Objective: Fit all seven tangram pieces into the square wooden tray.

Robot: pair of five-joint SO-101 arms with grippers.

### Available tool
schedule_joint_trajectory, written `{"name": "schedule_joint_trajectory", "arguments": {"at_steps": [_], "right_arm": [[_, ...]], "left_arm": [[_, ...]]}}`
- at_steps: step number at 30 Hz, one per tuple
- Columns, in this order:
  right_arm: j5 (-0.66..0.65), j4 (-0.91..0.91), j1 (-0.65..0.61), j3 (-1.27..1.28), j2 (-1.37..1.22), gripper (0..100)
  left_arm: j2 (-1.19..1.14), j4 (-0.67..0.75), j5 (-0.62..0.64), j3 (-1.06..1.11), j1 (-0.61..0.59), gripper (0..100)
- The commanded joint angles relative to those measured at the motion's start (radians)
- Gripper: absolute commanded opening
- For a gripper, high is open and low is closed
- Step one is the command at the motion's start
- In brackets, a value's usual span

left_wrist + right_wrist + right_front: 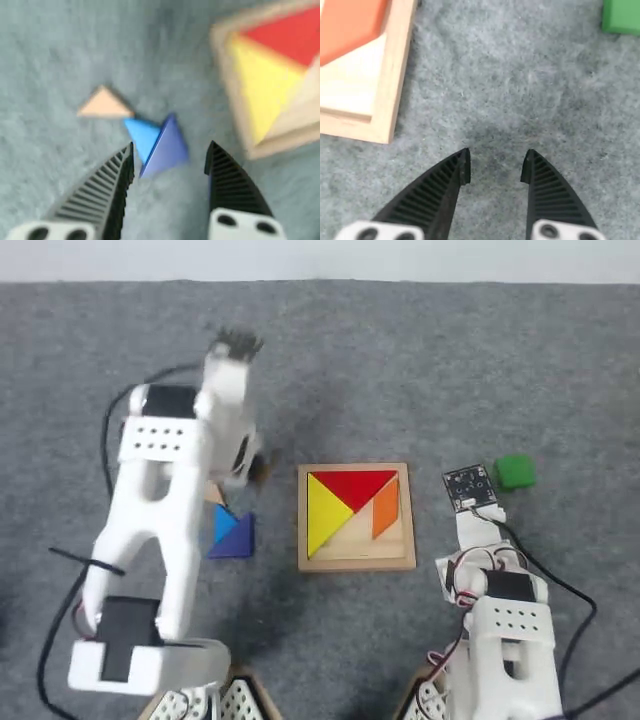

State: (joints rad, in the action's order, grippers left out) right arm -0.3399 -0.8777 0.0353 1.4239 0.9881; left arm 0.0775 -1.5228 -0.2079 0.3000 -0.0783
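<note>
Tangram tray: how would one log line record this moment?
square wooden tray: red triangle, yellow triangle, orange parallelogram inside | left gripper: open by blue triangle | right gripper: open, empty

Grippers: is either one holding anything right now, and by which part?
Nothing is held. The left gripper is open near the light blue triangle; the right gripper is open over the grey mat.
</note>
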Motion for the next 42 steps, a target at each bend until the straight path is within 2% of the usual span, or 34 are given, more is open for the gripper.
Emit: {"name": "schedule_joint_trajectory", "arguments": {"at_steps": [1,8,16,19,24,28,33,37,42], "right_arm": [[-0.008,0.008,-0.005,-0.028,0.018,19.4],[-0.008,0.008,-0.007,-0.028,0.018,19.4],[-0.009,0.008,-0.007,-0.028,0.018,19.4],[-0.009,0.008,-0.007,-0.028,0.018,19.4],[-0.009,0.008,-0.007,-0.028,0.018,19.4],[-0.009,0.008,-0.007,-0.028,0.018,19.4],[-0.009,0.008,-0.007,-0.028,0.019,19.4],[-0.009,0.008,-0.007,-0.028,0.019,19.4],[-0.009,0.008,-0.007,-0.028,0.019,19.4]], "left_arm": [[0.066,0.063,-0.144,0.150,-0.078,22],[0.058,0.186,-0.265,0.213,-0.187,22],[0.054,0.367,-0.230,0.214,-0.216,22],[0.011,0.414,-0.252,0.199,-0.218,22],[-0.210,0.388,-0.342,0.039,-0.235,17],[-0.354,0.269,-0.430,-0.091,-0.229,16],[-0.400,0.347,-0.448,-0.111,-0.233,17],[-0.431,0.361,-0.479,-0.113,-0.204,17],[-0.437,0.361,-0.480,-0.114,-0.149,22]]}}
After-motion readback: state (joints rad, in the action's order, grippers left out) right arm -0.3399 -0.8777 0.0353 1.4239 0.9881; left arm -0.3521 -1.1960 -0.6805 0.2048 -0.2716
